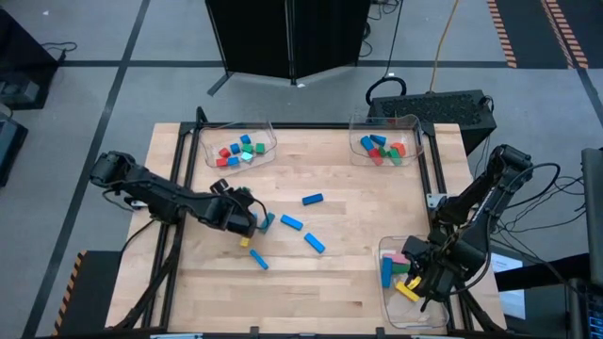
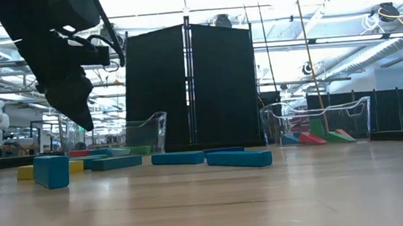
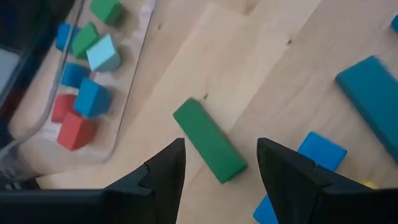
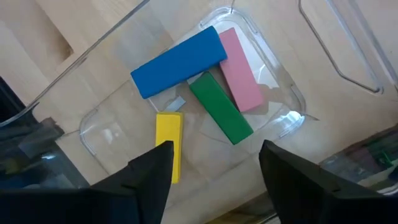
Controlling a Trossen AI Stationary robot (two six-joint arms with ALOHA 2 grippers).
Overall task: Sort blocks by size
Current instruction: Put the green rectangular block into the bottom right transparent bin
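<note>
Pale wooden tabletop [image 1: 339, 273] seen from above carries three clear plastic trays [image 1: 412, 318] and loose blue bars [image 1: 313, 199] mid-table. Left gripper [image 1: 256, 222] sits among them; right gripper [image 1: 422, 282] hangs over the near-right tray. Left wrist view: fingers spread, empty, straddling a green bar [image 3: 208, 140] on the wood. Right wrist view: fingers wide, empty, above blue [image 4: 179, 61], pink [image 4: 239, 70], green [image 4: 221, 107] and yellow bars [image 4: 168, 146] in the tray.
</note>
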